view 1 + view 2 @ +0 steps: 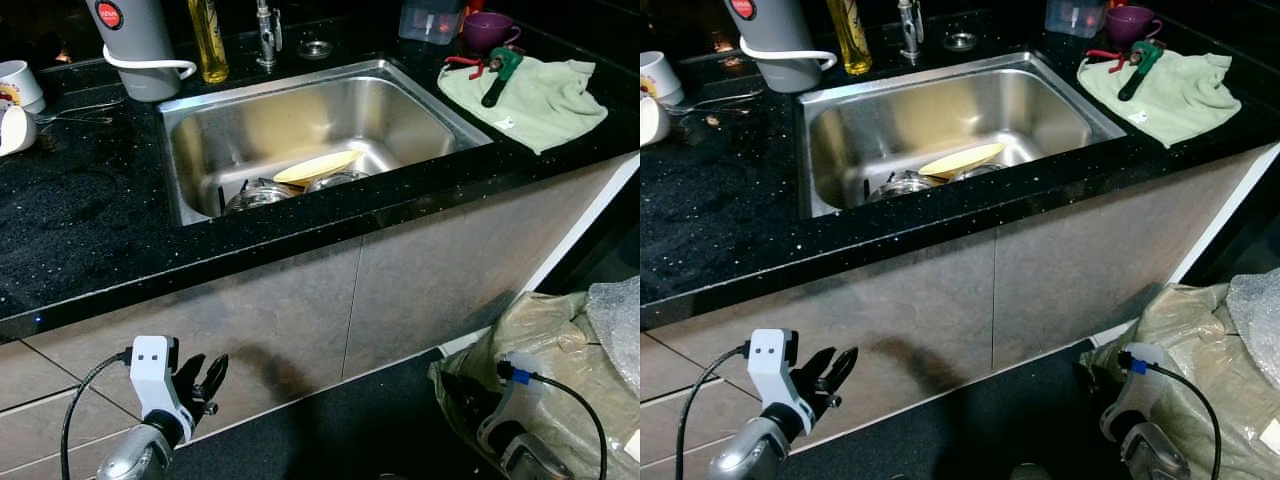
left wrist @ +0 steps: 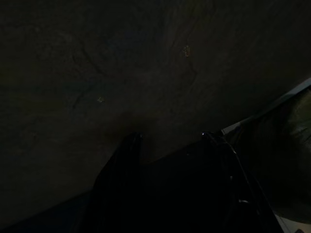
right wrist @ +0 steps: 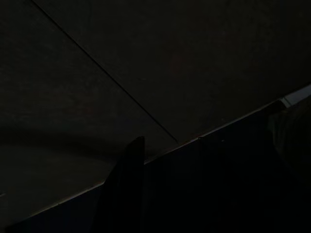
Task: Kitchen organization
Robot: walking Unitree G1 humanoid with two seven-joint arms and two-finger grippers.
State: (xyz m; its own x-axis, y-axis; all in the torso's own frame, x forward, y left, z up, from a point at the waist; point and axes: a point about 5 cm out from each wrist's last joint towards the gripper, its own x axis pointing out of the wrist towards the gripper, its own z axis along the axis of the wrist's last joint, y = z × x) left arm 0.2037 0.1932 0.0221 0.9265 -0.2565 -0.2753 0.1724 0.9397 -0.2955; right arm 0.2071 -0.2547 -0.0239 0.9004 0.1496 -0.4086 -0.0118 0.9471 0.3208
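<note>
Left pincer (image 1: pixel 205 385) nearest, at 7 o'clock low in front of the cabinet doors (image 1: pixel 300 300), fingers parted a little, holding nothing. Right pincer (image 1: pixel 462 398) at 5 o'clock, low beside a plastic sack (image 1: pixel 560 340) on the floor; cannot tell if parted or closed. Both arms hang idle, well below the worktop (image 1: pixel 80 220).

Step, by my read: approach, nothing picked yet. Next move calls for raising an arm over the worktop edge toward the sink (image 1: pixel 300 120) at 12 o'clock.

Sink holds a yellow plate (image 1: pixel 317 166) tilted on metal pots (image 1: pixel 262 192). At 10 o'clock a kettle (image 1: pixel 140 45), bottle (image 1: pixel 209 40), two mugs (image 1: pixel 18 85). At 2 o'clock a green cloth (image 1: pixel 540 100) with a tool (image 1: pixel 500 72) on it, purple cup (image 1: pixel 486 30), clear tub (image 1: pixel 430 20).
</note>
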